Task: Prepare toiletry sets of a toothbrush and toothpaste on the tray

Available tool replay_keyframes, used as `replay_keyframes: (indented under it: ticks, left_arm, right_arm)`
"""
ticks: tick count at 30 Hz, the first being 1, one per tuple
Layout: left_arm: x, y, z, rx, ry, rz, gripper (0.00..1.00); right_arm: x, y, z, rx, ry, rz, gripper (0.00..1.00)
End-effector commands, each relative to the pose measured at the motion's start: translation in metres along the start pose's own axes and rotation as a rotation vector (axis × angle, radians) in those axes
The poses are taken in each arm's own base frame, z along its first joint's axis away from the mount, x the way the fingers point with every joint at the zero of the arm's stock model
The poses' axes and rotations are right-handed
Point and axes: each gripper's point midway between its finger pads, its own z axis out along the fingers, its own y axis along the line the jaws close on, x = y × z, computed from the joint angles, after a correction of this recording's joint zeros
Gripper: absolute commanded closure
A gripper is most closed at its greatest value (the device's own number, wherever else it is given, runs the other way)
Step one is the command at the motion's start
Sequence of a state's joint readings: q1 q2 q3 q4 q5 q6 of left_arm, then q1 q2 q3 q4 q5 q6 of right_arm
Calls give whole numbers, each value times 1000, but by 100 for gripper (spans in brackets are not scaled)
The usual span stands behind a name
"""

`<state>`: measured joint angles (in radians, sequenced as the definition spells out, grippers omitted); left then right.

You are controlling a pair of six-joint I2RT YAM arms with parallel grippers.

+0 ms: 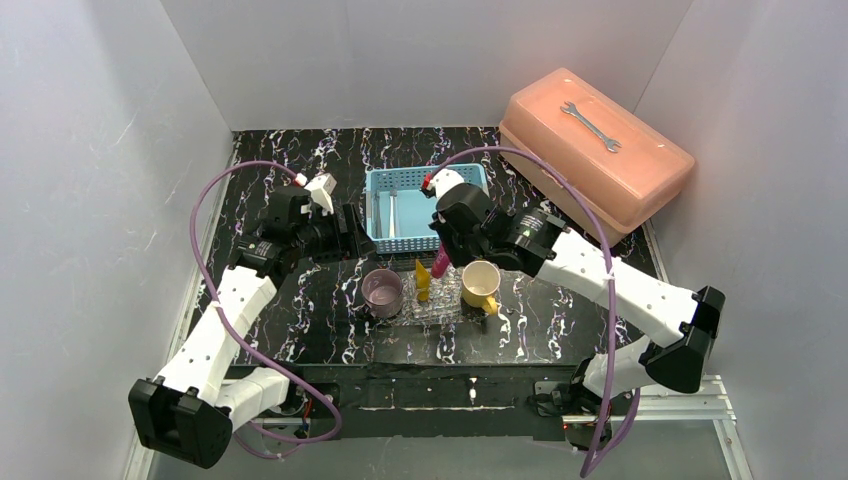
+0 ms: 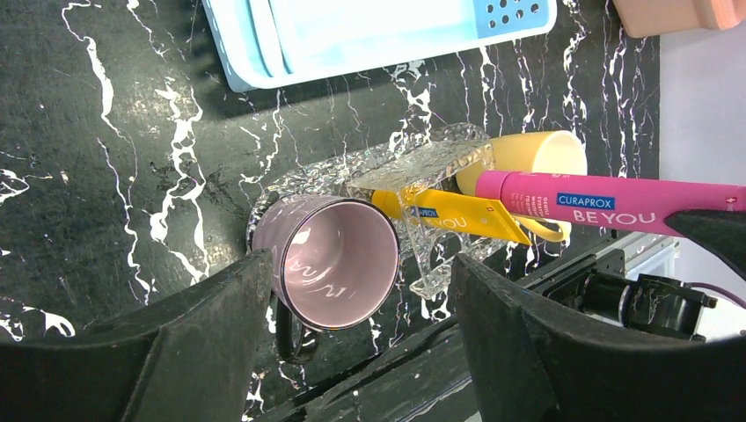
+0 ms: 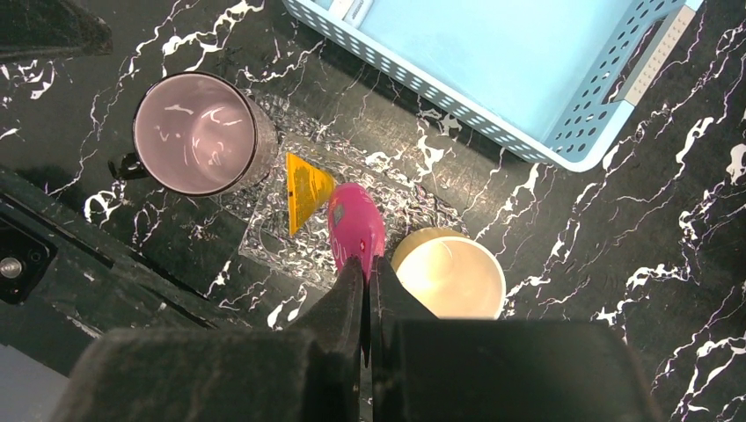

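The clear glittery tray (image 1: pixel 437 308) lies between a purple cup (image 1: pixel 383 292) and a yellow cup (image 1: pixel 481 283). A yellow tube (image 1: pixel 423 281) stands tilted on the tray (image 3: pixel 280 237). My right gripper (image 3: pixel 367 264) is shut on the flat end of the pink-magenta tube (image 3: pixel 354 224), which hangs cap-down over the tray beside the yellow tube (image 3: pixel 304 189). Thin pale toothbrushes (image 1: pixel 392 212) lie in the blue basket (image 1: pixel 425 205). My left gripper (image 2: pixel 361 264) hovers open left of the basket, above the purple cup (image 2: pixel 339 259), with nothing between its fingers.
A salmon-pink lidded box (image 1: pixel 597 150) with a wrench (image 1: pixel 590 125) on top sits at the back right. The blue basket (image 3: pixel 493 61) is just behind the tray. The cups crowd the tray's left and right ends. White walls close in the dark marbled table.
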<state>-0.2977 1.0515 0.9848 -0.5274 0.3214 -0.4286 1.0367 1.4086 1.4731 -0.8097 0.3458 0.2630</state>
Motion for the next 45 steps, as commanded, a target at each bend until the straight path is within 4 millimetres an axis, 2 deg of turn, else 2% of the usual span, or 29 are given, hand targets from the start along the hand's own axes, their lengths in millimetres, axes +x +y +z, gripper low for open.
replay_keyframes:
  ticks: [1, 32, 45]
  left_arm:
    - [4, 3, -3, -7, -8, 23, 27]
    - [3, 5, -4, -19, -16, 29, 27]
    - [3, 4, -4, -15, -17, 30, 27]
  right_arm:
    - [-10, 4, 6, 5, -50, 17, 99]
    - [20, 5, 41, 31, 22, 4, 99]
    - [33, 7, 45, 31, 48, 9, 99]
